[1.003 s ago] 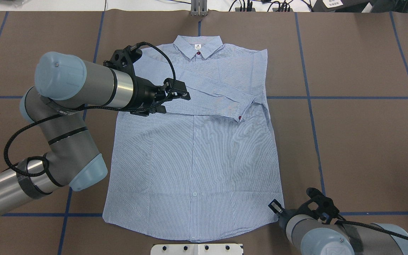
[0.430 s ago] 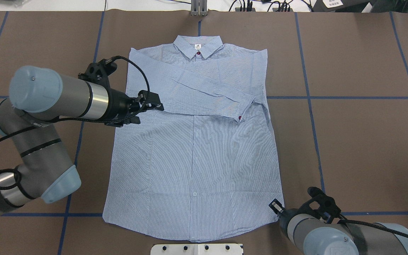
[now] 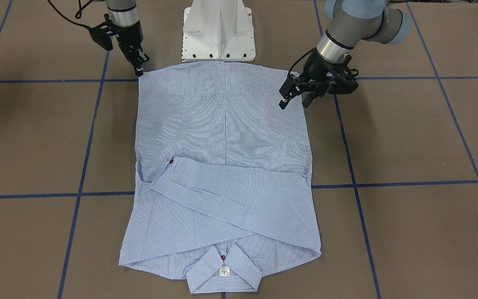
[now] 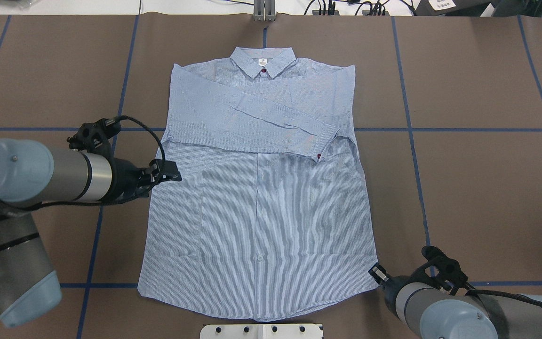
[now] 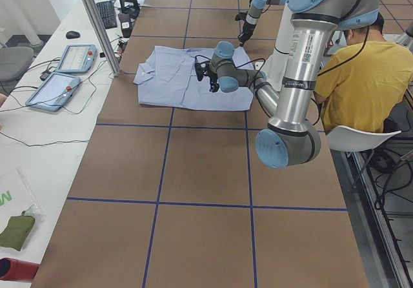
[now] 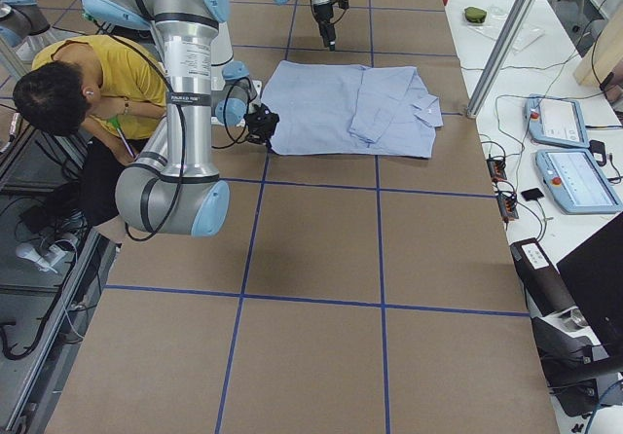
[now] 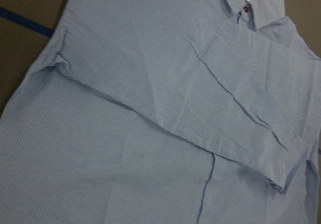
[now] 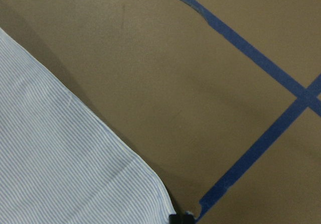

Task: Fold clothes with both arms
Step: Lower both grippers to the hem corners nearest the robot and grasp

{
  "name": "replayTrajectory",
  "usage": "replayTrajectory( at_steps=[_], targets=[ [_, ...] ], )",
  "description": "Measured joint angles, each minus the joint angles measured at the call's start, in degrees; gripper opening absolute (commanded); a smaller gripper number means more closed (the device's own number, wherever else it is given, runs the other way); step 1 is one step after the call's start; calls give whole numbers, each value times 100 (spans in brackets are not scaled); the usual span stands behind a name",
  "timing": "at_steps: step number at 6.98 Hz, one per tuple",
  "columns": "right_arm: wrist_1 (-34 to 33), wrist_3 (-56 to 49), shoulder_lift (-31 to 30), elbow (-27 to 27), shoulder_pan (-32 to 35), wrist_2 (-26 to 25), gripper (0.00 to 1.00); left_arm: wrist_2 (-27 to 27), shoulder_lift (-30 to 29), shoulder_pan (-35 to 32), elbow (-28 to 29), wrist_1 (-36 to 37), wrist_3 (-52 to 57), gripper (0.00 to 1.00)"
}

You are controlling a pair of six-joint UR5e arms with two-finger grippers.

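The light blue striped shirt (image 4: pixel 257 212) (image 3: pixel 222 124) lies flat on the brown table, collar away from the robot, with both sleeves folded across the chest. My left gripper (image 4: pixel 174 170) (image 3: pixel 293 103) hovers open over the shirt's left side edge, below the folded sleeve, holding nothing. The left wrist view shows mostly the shirt (image 7: pixel 150 133) with its crossed sleeves and collar. My right gripper (image 4: pixel 377 273) (image 3: pixel 139 68) sits at the hem's right corner, pointing down, its fingers looking shut with a bit of cloth in them. The hem corner (image 8: pixel 60 158) fills the right wrist view's lower left.
The white pedestal base (image 3: pixel 218 37) stands just behind the hem. A person in a yellow shirt (image 5: pixel 355 88) sits behind the robot. Teach pendants (image 6: pixel 574 176) and cables lie on the white bench past the collar end. Blue tape lines (image 4: pixel 440 128) cross the brown table.
My left arm has drawn back from over the folded sleeve toward the robot and leftward, to the shirt's side edge. The right gripper shifted slightly to the right by the hem corner.
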Motion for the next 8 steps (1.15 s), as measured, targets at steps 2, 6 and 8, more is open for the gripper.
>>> replayTrajectory(
  at_steps=[2,6,8],
  targets=[
    [-4,-18,-55,34,5,4,0,530,533,634,-268,164,-204,84],
    [-4,-23,-67,30,2,4,0,1020,682,1711,-322,520,-985,72],
    [-3,-23,-63,25,-7,4,0,1037,783,1942,-320,547,-1096,70]
  ],
)
